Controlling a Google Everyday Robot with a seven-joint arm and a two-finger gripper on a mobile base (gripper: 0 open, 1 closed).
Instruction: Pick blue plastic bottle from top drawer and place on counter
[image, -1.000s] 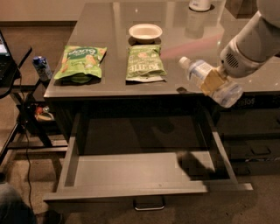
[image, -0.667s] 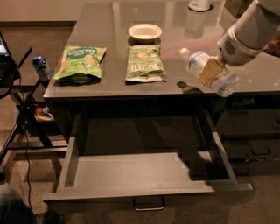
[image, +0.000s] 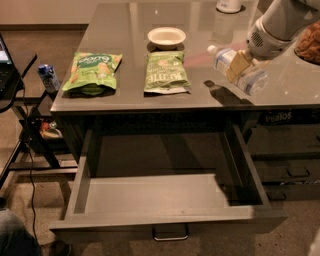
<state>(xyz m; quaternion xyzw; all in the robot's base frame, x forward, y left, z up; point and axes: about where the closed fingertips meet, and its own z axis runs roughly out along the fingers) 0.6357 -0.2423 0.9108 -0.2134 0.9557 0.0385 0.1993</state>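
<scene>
The blue plastic bottle (image: 231, 62) is a clear pale bottle with a white cap. It lies tilted in my gripper (image: 239, 66), just above the right part of the counter (image: 200, 30). My gripper is shut on the bottle's middle, with a tan finger (image: 235, 66) across it. The white arm reaches in from the upper right. The top drawer (image: 165, 200) stands pulled open below the counter's front edge, its flat bottom bare. Its metal handle (image: 170, 234) shows on the front panel.
Two green snack bags (image: 93, 73) (image: 165, 73) and a small white bowl (image: 166, 37) lie on the counter's left and middle. A white cup (image: 229, 6) stands at the back. A black side stand (image: 15, 75) with a dark-blue drink can is at the left.
My gripper has carried the bottle back from near the counter's front edge, still above the counter's right part.
</scene>
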